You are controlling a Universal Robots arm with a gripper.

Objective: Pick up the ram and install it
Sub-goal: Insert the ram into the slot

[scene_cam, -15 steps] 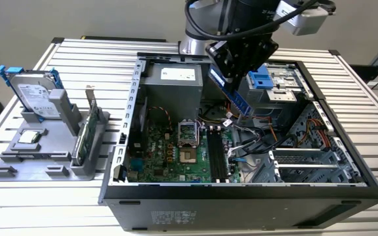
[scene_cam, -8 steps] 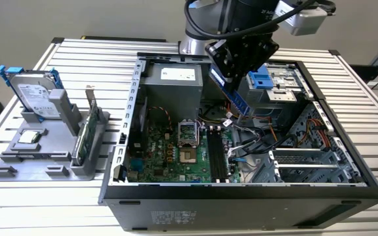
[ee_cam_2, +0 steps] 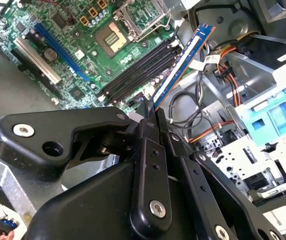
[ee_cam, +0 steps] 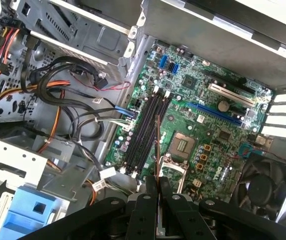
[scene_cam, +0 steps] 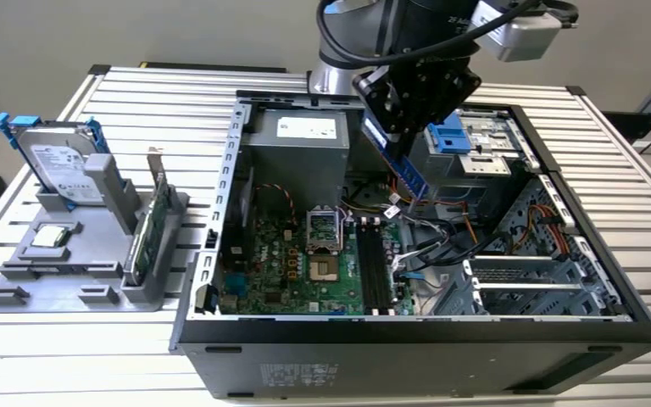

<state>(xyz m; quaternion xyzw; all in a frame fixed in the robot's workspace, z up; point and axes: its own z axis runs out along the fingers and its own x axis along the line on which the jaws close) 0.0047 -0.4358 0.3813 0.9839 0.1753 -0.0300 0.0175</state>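
Ribbed white aluminium tabletop carries everything, and below the claw sits the largest thing on it, an open black desktop computer case lying on its side. Inside the case, under the claw, is the green motherboard with its square silver processor socket. Well off to the side of the claw, outside the case, a grey plastic parts stand holds a boxy silver hard drive with blue rails and a green card on edge.

The black claw hangs over the case's middle, shut near the middle of the ram, a long thin blue circuit-board stick that juts down from between the fingers toward the board. In the first wrist view the stick appears edge-on, beside the black memory slots and not yet in any of them.

So the pickup looks done and the carry to the slots is in hand. Seating will call for bringing the stick's lower edge parallel over one slot, lined up along its length, then a straight push down.
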